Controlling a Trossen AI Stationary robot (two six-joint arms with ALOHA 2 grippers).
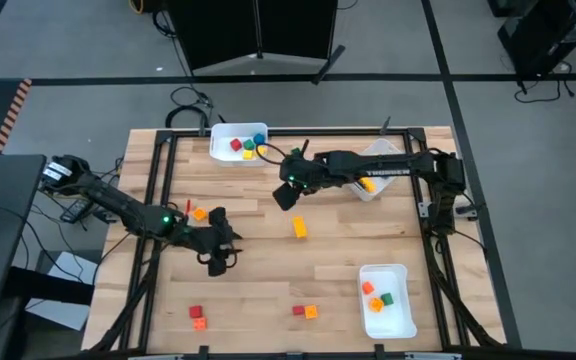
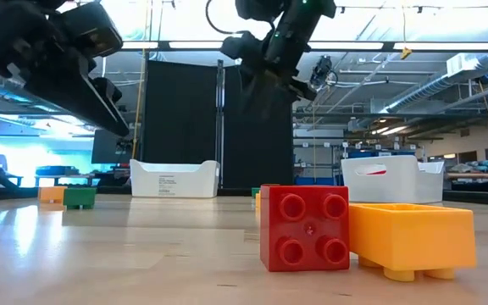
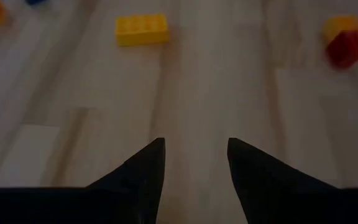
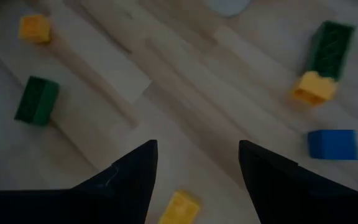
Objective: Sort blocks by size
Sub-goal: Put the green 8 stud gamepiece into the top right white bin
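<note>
Left end effector (image 1: 217, 262): at nine o'clock above the table (image 1: 268, 290), fingers parted, nothing between them, probably between picks.
Right end effector (image 1: 286, 196): near centre, toward twelve o'clock, fingers apart and empty, likely seeking a brick.
Blocks: loose ones scattered; yellow brick (image 1: 299, 228) at centre, red-and-orange pair (image 1: 306, 311) at six o'clock.
Bins: far bin (image 1: 238, 141) at eleven o'clock and near bin (image 1: 387, 300) at five o'clock hold sorted bricks.
View difference: the low view alone shows the pair's studs; the high view alone shows bin contents.
</note>
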